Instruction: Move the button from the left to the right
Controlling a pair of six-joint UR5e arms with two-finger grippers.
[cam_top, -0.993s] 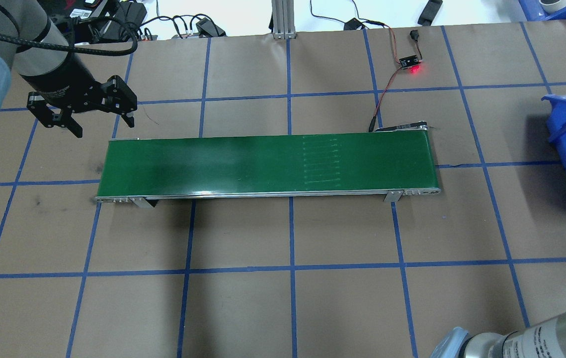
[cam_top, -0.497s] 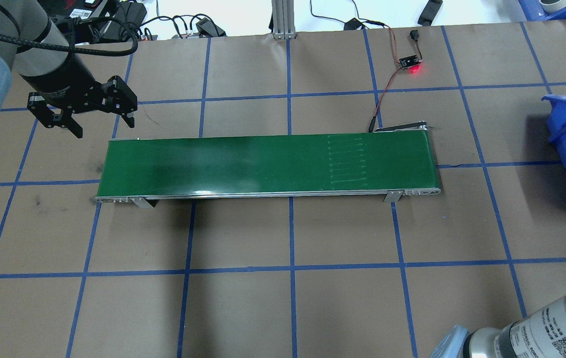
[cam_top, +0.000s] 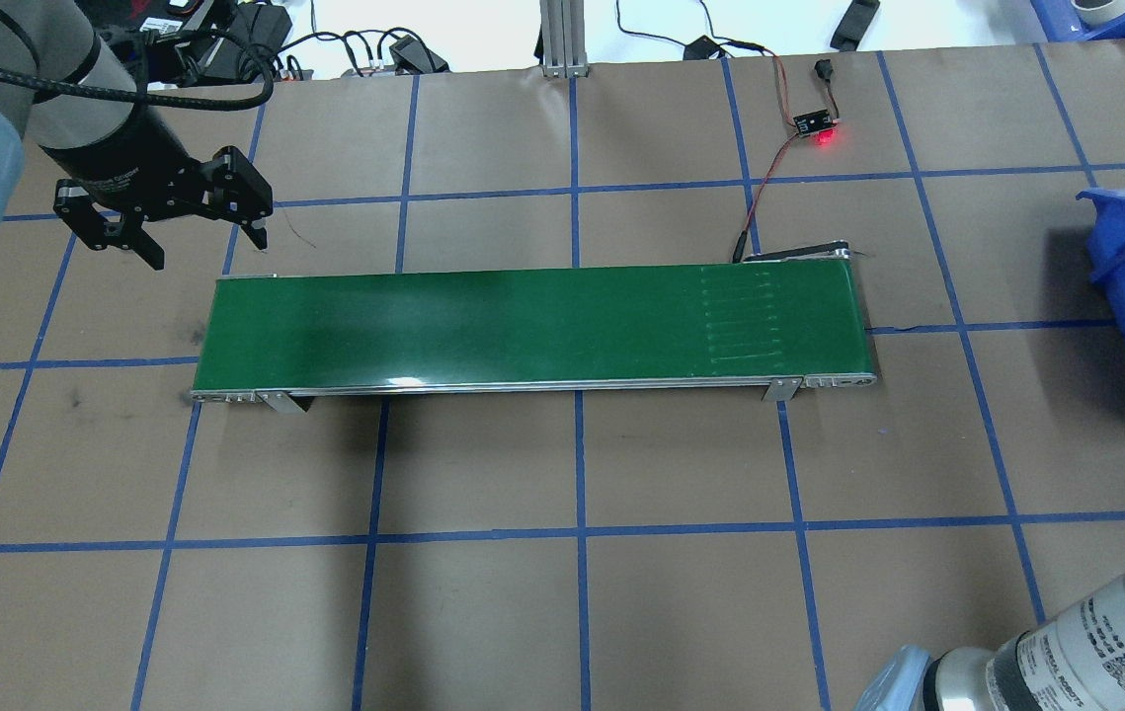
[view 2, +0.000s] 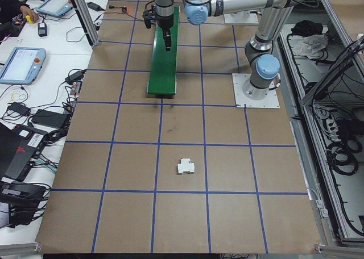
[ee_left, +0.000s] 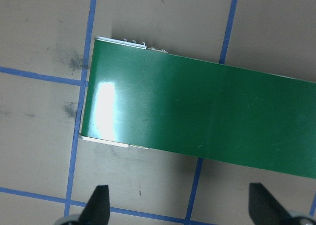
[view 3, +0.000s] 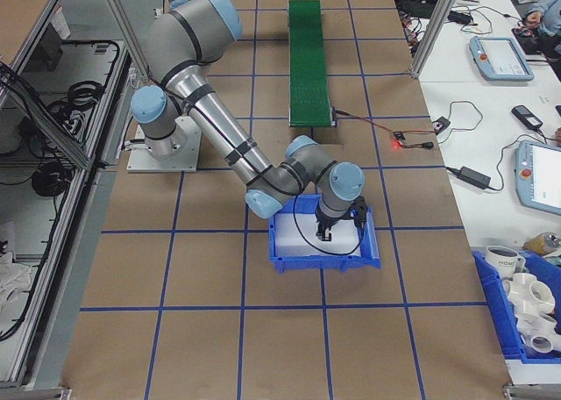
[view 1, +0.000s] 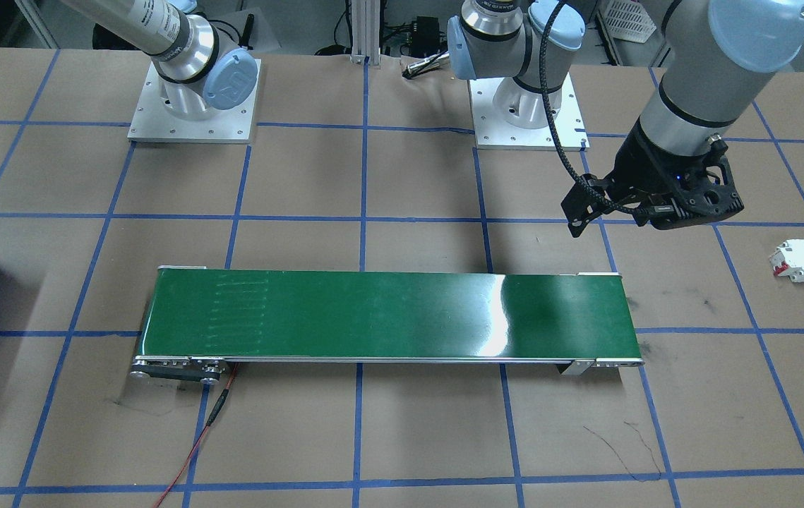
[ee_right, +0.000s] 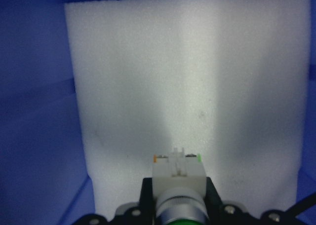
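The right gripper (ee_right: pixel 173 212) holds the button (ee_right: pixel 177 178) in clenched fingers above the blue bin (view 3: pixel 324 258), lower center; the left gripper (cam_top: pixel 197 222), fingers released, has barely shifted beside the conveyor (cam_top: pixel 522 326), whose belt seam has advanced—delivery nearly done.

1 button (ee_right: pixel 177 178) (1 conveyor (cam_top: pixel 532 326), 1 bin (view 3: pixel 324 242))

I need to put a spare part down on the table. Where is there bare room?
The paper squares on the robot's side of the green conveyor belt are bare. The belt top is bare too. Crowded: the blue bin, where the right claw hangs holding the button.
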